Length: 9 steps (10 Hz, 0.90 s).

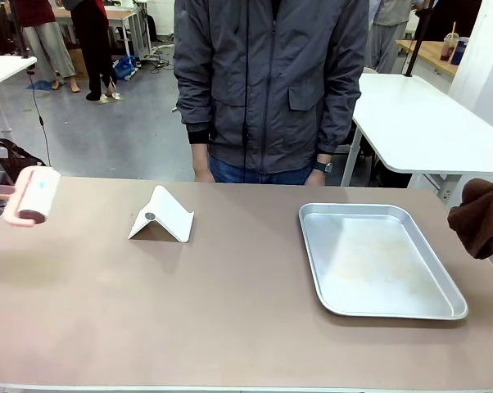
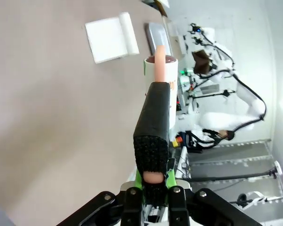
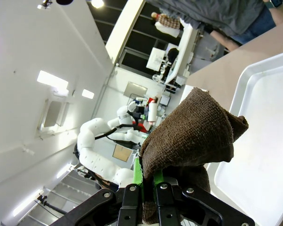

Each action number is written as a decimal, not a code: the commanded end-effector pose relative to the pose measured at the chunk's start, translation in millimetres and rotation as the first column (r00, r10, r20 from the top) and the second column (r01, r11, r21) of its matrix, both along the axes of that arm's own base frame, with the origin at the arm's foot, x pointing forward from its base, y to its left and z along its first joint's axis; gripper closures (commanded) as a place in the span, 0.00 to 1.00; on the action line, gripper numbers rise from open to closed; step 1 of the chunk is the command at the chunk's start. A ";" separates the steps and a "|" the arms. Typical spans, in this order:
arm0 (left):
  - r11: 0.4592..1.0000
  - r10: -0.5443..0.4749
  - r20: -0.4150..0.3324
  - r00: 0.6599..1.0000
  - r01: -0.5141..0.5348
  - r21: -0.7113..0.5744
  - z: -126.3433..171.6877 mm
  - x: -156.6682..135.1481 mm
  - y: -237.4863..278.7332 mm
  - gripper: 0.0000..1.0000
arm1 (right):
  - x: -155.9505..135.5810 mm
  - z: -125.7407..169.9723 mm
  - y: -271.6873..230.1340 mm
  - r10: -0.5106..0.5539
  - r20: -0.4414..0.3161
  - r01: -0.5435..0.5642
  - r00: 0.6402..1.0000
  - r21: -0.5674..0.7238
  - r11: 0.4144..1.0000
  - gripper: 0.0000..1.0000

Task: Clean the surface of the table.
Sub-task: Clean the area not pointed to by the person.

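Observation:
The table (image 1: 230, 311) has a matte brownish-taupe top. At its left edge a pink lint roller (image 1: 35, 195) with a white roll hangs well above the surface. In the left wrist view my left gripper (image 2: 154, 181) is shut on the black sleeve of the roller's handle (image 2: 156, 117), and the roll (image 2: 160, 70) points away from the fingers. A dark brown cloth (image 1: 481, 217) hangs at the table's right edge. My right gripper (image 3: 148, 181) is shut on that cloth (image 3: 191, 134), which droops over the fingers.
A shiny metal tray (image 1: 377, 262) lies on the right half of the table, its bottom smeared. A white folded stand (image 1: 161, 216) sits left of centre. A person in a grey jacket (image 1: 271, 82) stands at the far edge. White tables stand behind.

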<state>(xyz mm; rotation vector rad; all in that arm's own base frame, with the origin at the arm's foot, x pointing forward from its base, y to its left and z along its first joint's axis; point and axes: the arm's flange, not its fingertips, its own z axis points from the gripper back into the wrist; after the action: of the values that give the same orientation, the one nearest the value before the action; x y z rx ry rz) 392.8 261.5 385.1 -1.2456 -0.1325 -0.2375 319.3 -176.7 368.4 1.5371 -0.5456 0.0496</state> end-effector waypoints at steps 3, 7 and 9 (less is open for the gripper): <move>0.995 -0.069 0.007 0.998 0.069 -0.070 9.0 -77.1 42.1 0.81 | 2.6 5.0 -0.2 -0.002 0.018 0.002 1.000 0.020 1.000 0.91; 0.997 -0.042 -0.029 0.999 0.040 -0.063 5.2 -88.0 49.8 0.81 | 2.6 5.0 -0.2 -0.002 0.018 0.002 1.000 0.020 1.000 0.91; 0.997 -0.042 -0.029 0.999 0.040 -0.063 5.2 -88.0 49.8 0.81 | 2.6 5.0 -0.2 -0.002 0.018 0.002 1.000 0.020 1.000 0.91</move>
<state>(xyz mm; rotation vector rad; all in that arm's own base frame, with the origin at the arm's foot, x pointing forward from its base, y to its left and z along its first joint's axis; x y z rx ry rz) 306.1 312.8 384.2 -1.3183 -0.0809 -0.2429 319.4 -176.7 368.1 1.5374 -0.5449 0.0490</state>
